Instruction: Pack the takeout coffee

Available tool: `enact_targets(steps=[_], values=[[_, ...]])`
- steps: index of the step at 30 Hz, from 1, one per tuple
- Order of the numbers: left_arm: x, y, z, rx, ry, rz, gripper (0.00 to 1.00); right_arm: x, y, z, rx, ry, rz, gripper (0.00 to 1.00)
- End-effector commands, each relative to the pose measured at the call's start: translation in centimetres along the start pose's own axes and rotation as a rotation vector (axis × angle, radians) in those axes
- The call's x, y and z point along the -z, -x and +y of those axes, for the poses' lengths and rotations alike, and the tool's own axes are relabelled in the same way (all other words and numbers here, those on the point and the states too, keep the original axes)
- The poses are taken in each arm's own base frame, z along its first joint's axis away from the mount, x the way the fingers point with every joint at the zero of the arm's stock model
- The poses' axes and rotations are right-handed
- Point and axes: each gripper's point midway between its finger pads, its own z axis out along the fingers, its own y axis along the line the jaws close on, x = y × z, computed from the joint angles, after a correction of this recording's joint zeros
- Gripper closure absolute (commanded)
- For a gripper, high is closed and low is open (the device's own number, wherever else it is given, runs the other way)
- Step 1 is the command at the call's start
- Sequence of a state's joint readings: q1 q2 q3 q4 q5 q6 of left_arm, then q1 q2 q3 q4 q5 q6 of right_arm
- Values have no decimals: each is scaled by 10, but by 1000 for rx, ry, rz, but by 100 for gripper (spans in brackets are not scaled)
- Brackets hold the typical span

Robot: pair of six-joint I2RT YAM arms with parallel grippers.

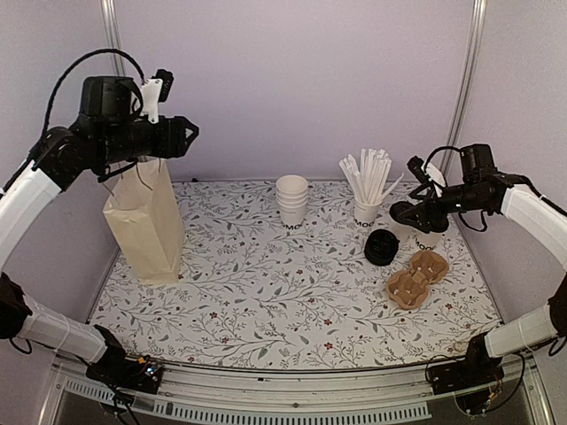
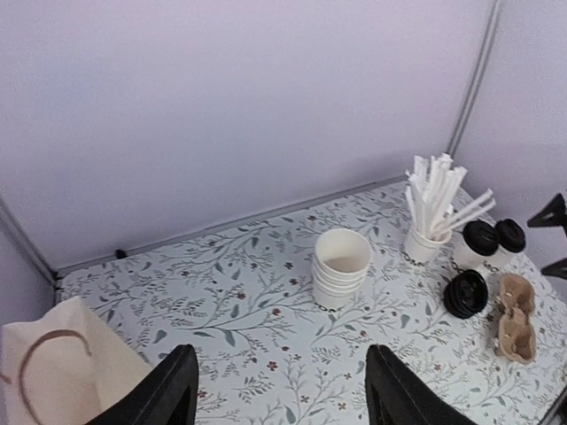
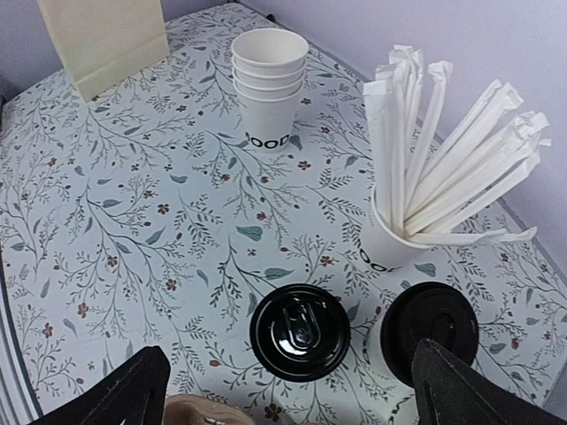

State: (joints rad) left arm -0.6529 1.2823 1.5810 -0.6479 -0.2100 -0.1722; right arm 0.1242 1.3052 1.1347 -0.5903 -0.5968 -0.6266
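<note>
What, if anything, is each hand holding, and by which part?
Nothing is held. The left hand stands open by the paper bag; the right hand hangs open over the lidded cups.

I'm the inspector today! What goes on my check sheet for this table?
Surface: flowery cloth, flat, no spills seen.
Job's things: two lidded cups, upright beside the straw cup; bag upright far left; brown carriers.
Clutter: cup stack; lid stack.
Hands: left hand open, high by the bag; right hand open over a lidded cup, holding nothing.
Cables: black loop over the left arm, off the cloth.
Surroundings: lilac walls, metal posts.
</note>
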Motion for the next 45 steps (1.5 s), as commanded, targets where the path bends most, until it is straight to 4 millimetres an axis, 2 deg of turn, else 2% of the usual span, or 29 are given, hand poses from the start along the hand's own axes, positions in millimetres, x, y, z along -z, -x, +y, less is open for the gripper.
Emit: enact_targets(steps=[1, 5, 9, 12, 17, 19, 21, 25, 31, 33, 35, 38, 41, 45], values=[[42, -4, 82, 22, 363, 38, 35, -6, 0, 30, -56, 164, -81, 2], [76, -11, 136, 99, 547, 38, 38, -17, -11, 36, -86, 221, -75, 3], [85, -40, 181, 180, 641, 116, 40, -21, -14, 41, -90, 254, -87, 4], [78, -66, 202, 261, 624, 188, 38, -19, -10, 48, -86, 283, -104, 5], [55, -105, 222, 355, 585, 299, 35, -28, -12, 67, -74, 355, -68, 6], [47, -120, 237, 407, 580, 316, 35, -29, -10, 74, -63, 377, -66, 7], [38, -129, 246, 455, 541, 313, 39, -29, -8, 79, -57, 395, -67, 7], [20, -132, 253, 475, 463, 289, 50, -30, -8, 84, -49, 411, -67, 7], [-4, -142, 251, 469, 378, 320, 73, -29, -9, 84, -42, 398, -67, 8], [-8, -144, 249, 467, 359, 324, 88, -29, -10, 83, -38, 386, -63, 8], [-10, -140, 244, 459, 323, 313, 99, -29, -10, 81, -36, 375, -61, 8], [-8, -123, 230, 431, 255, 263, 100, -27, -7, 77, -29, 346, -49, 8], [-6, -103, 201, 366, 151, 222, 100, -25, -7, 68, -26, 297, -15, 8], [-10, -89, 141, 279, -42, 223, 100, -22, -15, 56, -21, 221, 64, 8]])
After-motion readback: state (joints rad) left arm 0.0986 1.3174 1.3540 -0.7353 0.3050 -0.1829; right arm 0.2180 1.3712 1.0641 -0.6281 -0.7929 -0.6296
